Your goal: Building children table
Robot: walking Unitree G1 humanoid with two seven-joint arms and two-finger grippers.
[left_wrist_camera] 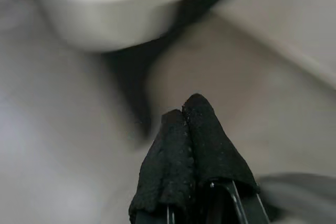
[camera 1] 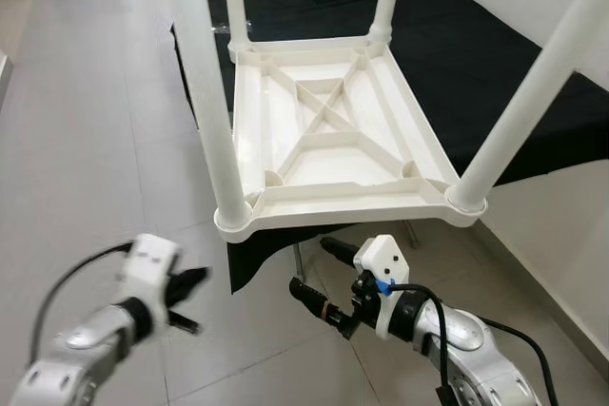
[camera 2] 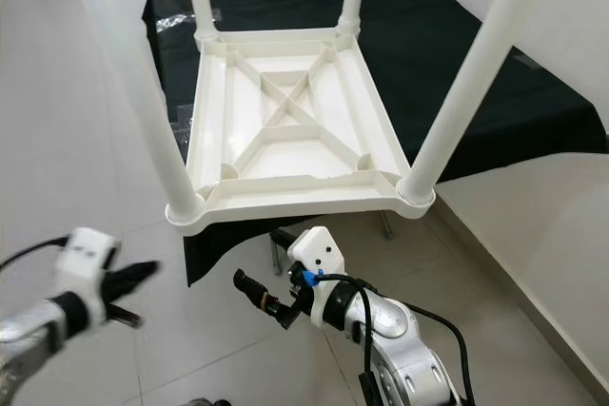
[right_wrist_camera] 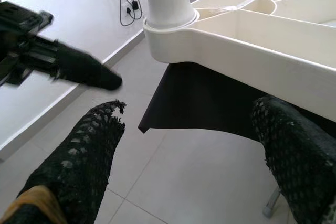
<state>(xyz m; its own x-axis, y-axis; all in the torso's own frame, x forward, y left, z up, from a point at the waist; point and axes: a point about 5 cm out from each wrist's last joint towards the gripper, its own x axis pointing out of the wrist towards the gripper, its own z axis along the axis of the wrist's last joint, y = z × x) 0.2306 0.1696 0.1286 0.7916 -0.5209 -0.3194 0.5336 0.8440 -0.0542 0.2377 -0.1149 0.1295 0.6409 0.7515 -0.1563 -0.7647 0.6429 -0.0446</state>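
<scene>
Now | left hand (camera 1: 190, 299) apparently pinched together, empty | right hand (camera 1: 309, 273) spread below upturned table (camera 1: 333, 130)

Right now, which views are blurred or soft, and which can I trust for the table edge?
Left wrist view: soft all over, the table a pale smear above the shut left gripper. Right wrist view: sharp on the table rim and leg socket, right gripper open. Eye views: table crisp, left gripper motion-blurred.

left gripper (camera 1: 193, 299) closed, right gripper (camera 1: 312, 273) spread
</scene>
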